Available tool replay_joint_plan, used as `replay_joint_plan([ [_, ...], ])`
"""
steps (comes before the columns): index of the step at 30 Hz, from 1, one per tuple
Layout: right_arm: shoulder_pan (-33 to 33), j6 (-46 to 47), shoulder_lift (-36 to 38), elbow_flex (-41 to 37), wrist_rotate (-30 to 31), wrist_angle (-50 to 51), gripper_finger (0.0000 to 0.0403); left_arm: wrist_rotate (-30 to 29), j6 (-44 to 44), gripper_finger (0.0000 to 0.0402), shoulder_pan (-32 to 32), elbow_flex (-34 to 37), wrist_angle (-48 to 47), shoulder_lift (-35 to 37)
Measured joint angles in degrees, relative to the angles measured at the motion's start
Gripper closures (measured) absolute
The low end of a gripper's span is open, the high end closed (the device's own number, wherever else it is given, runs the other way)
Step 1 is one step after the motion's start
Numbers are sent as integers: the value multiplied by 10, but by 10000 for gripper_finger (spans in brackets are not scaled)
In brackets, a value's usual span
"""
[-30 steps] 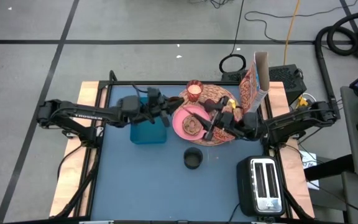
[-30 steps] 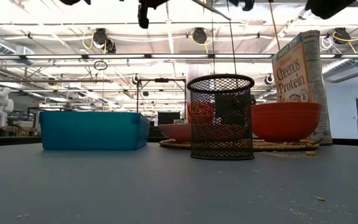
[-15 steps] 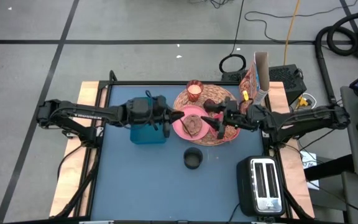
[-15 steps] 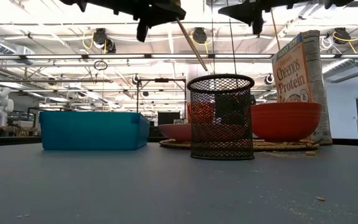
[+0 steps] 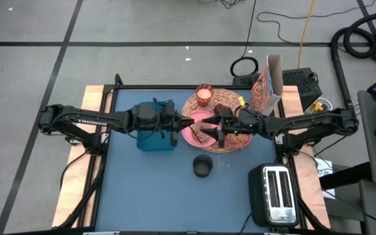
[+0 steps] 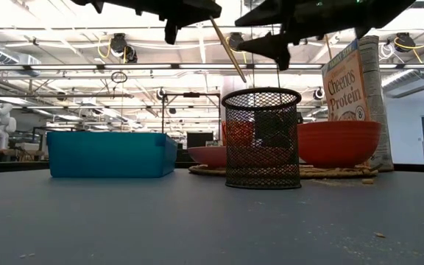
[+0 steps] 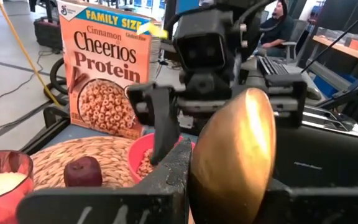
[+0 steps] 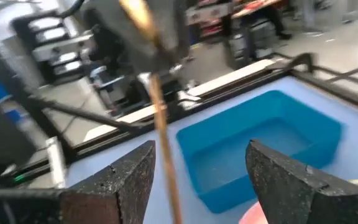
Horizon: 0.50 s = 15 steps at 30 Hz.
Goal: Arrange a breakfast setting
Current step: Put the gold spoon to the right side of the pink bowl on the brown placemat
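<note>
My left gripper (image 5: 180,123) hangs over the pink plate's (image 5: 189,130) left rim, shut on a gold spoon (image 7: 232,162). My right gripper (image 8: 197,171) faces it from the right, open, its fingertips just short of the spoon's handle (image 8: 161,130). The plate sits on the round straw placemat (image 5: 230,98). On the mat too are the candle glass (image 5: 204,96) and the dark-red fruit (image 5: 219,109). The coral-red bowl (image 6: 338,143) lies under my right arm in the high view. The Cheerios box (image 5: 266,88) stands at the mat's right. My left gripper pinches the spoon just below its bowl (image 7: 229,193), fingers level, coming from the table's left. The bowl stands up above the fingers. The handle (image 6: 230,51) slants down toward the table's right, clear of everything.
A blue bin (image 5: 155,137) sits under my left arm. A black mesh cup (image 5: 202,166) stands in front of the mat, and a toaster (image 5: 276,192) occupies the near right corner. A person (image 7: 278,18) sits beyond the table's right side.
My right gripper has moved toward the table's left and down, rolling and tipping up from a downward slant to level, until its fingers stand just short of the spoon's handle. My left gripper has tipped up to level and rolled, bringing the handle into the low view.
</note>
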<state>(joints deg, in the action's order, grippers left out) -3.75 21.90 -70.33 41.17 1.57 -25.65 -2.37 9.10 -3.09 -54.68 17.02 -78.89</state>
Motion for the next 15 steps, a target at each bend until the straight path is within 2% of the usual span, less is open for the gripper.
replay_joint_plan([
  [4,-3,3,-38,0,-62,-59,165,0,0,366,0,0,0,0],
  [15,-4,21,-102,0,-64,-114,165,0,0,366,0,0,-2,0],
])
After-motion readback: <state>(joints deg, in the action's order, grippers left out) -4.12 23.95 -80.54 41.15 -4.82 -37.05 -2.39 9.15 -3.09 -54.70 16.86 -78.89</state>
